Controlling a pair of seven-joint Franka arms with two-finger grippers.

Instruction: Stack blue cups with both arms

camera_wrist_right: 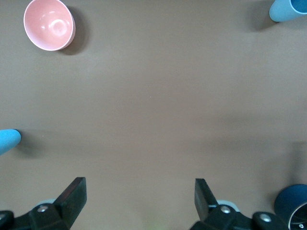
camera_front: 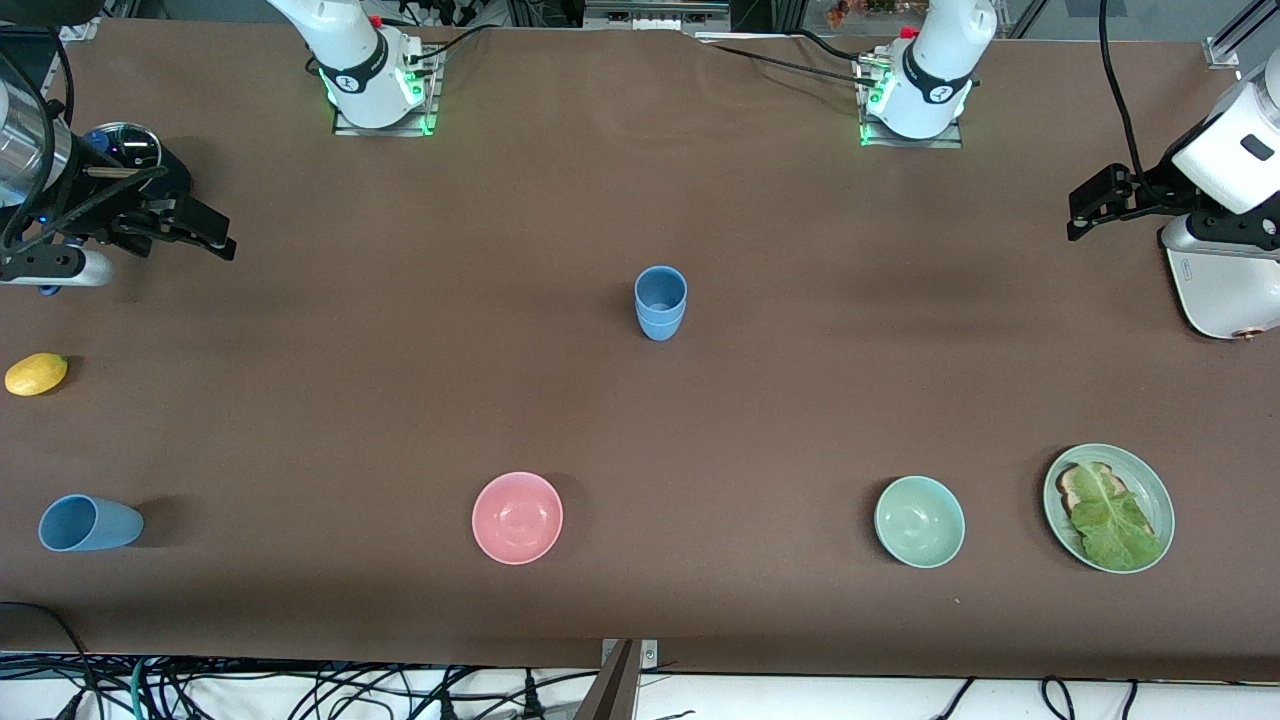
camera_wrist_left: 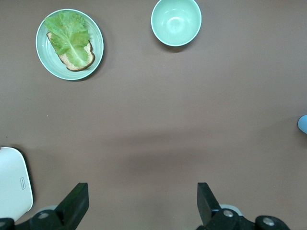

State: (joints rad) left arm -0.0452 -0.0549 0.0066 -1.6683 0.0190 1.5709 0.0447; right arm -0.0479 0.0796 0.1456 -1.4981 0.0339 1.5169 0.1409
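Note:
A blue cup (camera_front: 660, 300) stands upright at the middle of the table, and a second rim line low on its wall makes it look like two cups nested. Its edge shows in the right wrist view (camera_wrist_right: 8, 140) and the left wrist view (camera_wrist_left: 303, 123). Another blue cup (camera_front: 88, 523) (camera_wrist_right: 288, 9) stands upright near the front camera at the right arm's end. My right gripper (camera_front: 215, 232) (camera_wrist_right: 139, 196) hangs open and empty over that end. My left gripper (camera_front: 1078, 212) (camera_wrist_left: 143, 201) hangs open and empty over the left arm's end.
A pink bowl (camera_front: 517, 517) (camera_wrist_right: 49, 25), a green bowl (camera_front: 919, 521) (camera_wrist_left: 176, 21) and a green plate (camera_front: 1150, 480) (camera_wrist_left: 43, 57) with bread and lettuce line the near side. A lemon (camera_front: 36, 373) and a dark saucepan (camera_front: 125, 148) (camera_wrist_right: 292, 206) sit at the right arm's end. A white appliance (camera_front: 1225, 290) (camera_wrist_left: 14, 182) is under the left arm.

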